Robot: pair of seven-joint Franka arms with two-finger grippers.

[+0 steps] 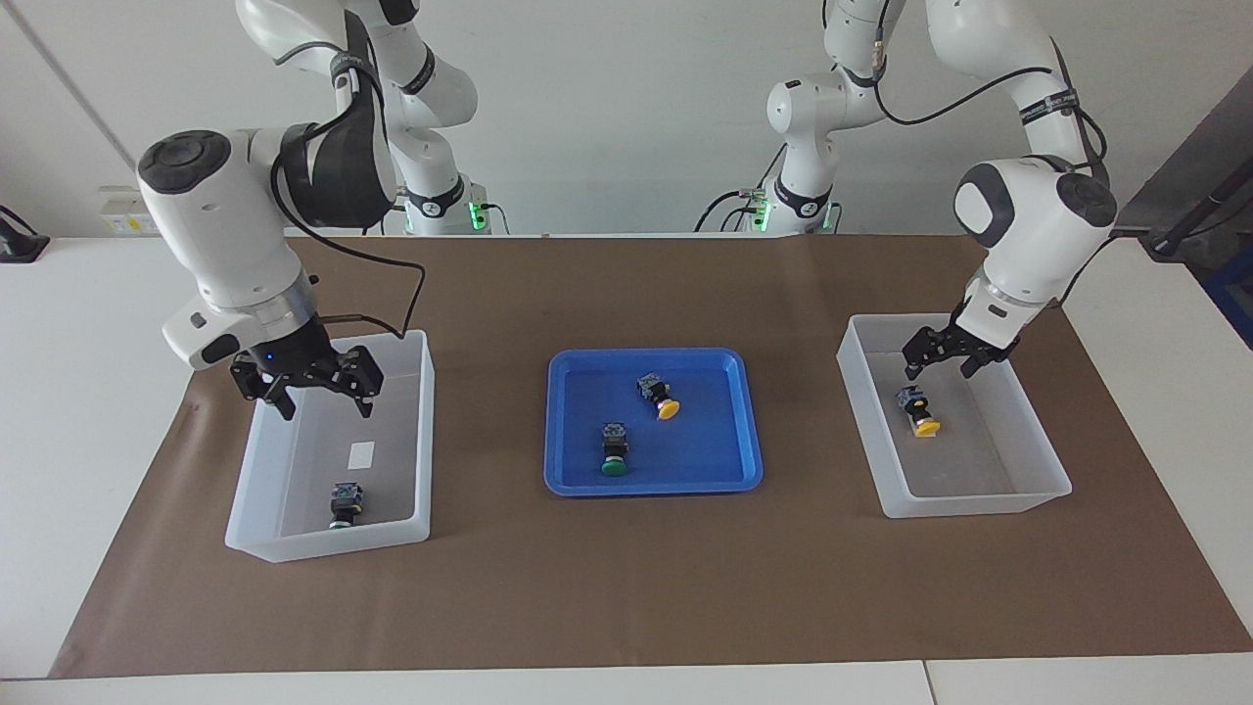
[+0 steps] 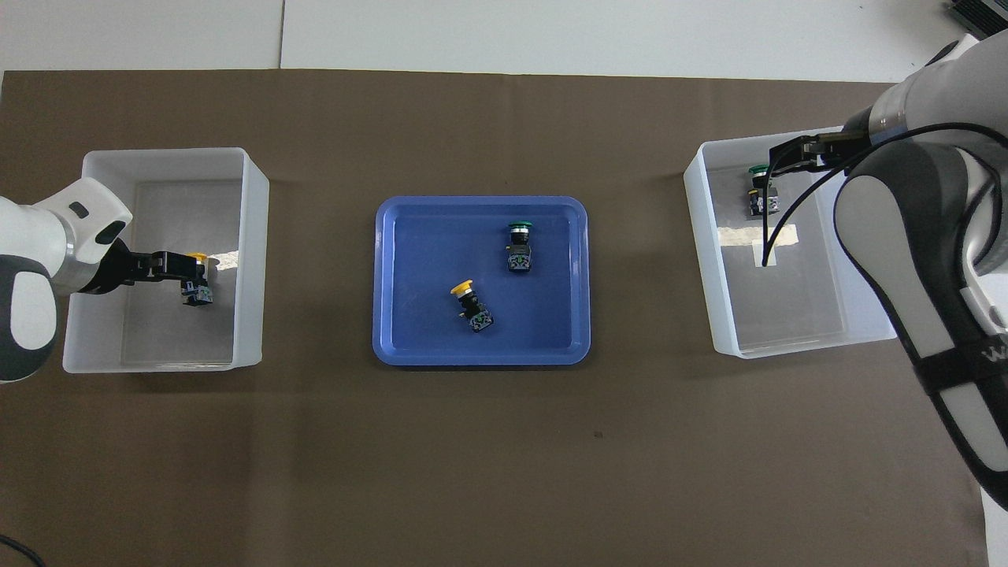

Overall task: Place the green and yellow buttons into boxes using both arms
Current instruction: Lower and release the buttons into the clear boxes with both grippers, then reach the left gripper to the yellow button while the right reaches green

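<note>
Left gripper and right gripper hang over their boxes, jaws apart, a button lying in each

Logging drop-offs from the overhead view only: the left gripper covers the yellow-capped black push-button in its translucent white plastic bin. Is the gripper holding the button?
Observer: No. In the facing view the left gripper hangs open above the yellow-capped button, which lies on the floor of the left arm's bin.
Operator: And the right gripper, by the green-capped button?
Observer: Open too, raised over the right arm's bin. The button lies apart from it on the bin floor.
</note>
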